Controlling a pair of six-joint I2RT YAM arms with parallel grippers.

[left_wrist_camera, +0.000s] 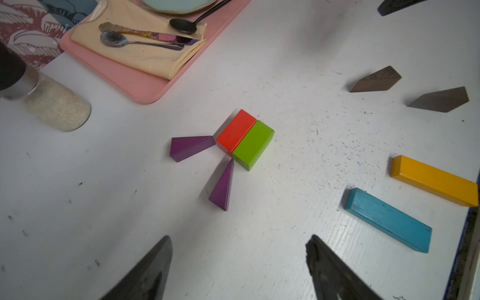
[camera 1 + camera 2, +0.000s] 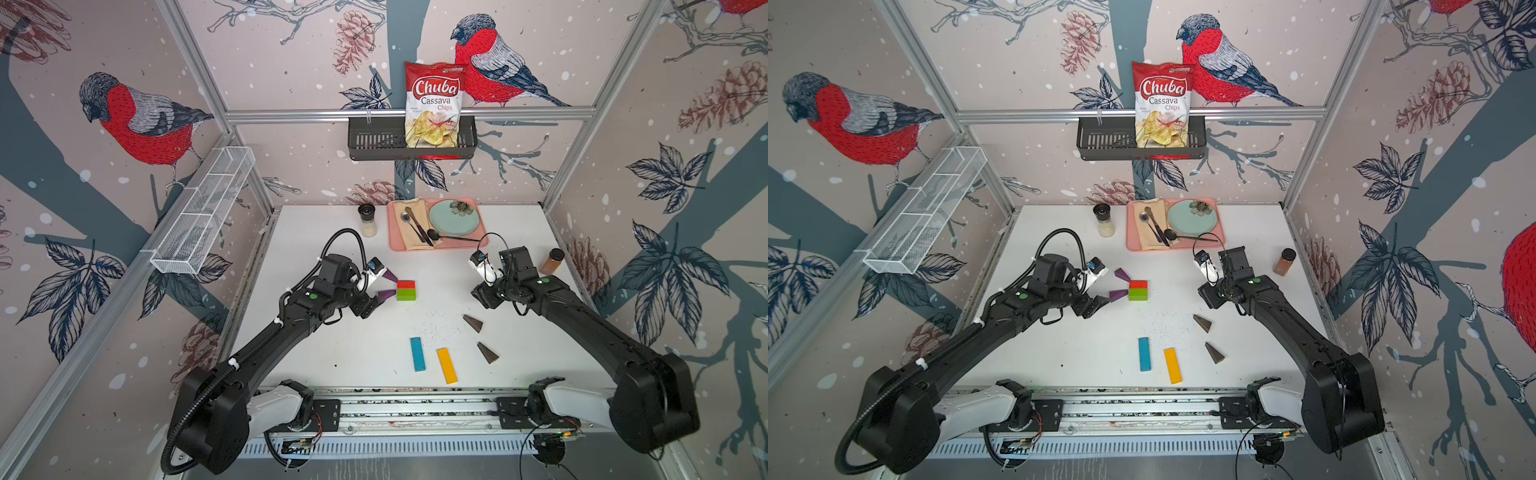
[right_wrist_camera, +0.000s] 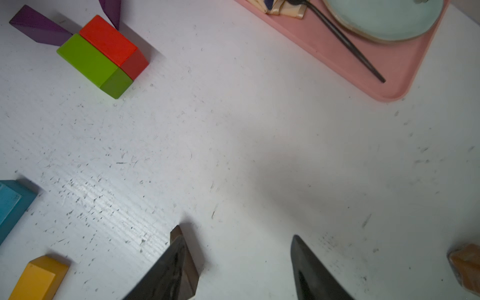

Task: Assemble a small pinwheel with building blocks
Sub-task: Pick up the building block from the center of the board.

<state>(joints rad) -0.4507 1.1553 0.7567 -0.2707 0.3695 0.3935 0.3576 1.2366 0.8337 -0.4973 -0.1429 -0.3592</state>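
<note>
The pinwheel's hub lies mid-table: a red brick (image 2: 406,284) against a green brick (image 2: 406,294). Two purple wedges (image 2: 390,275) (image 2: 386,294) point their tips at its left side. My left gripper (image 2: 379,286) is just left of them, open and empty; in the left wrist view its jaws (image 1: 239,246) stand wide, short of the nearer purple wedge (image 1: 223,187). A blue bar (image 2: 417,354), a yellow bar (image 2: 446,365) and two brown wedges (image 2: 473,323) (image 2: 487,353) lie loose near the front. My right gripper (image 3: 233,246) hovers open, one brown wedge (image 3: 191,262) showing behind a finger.
A pink tray (image 2: 397,245) with plate, napkin and cutlery sits at the back. A salt shaker (image 2: 367,220) stands left of it, a brown spice jar (image 2: 552,261) by the right wall. On the back wall hangs a black basket (image 2: 374,141) holding a chips bag.
</note>
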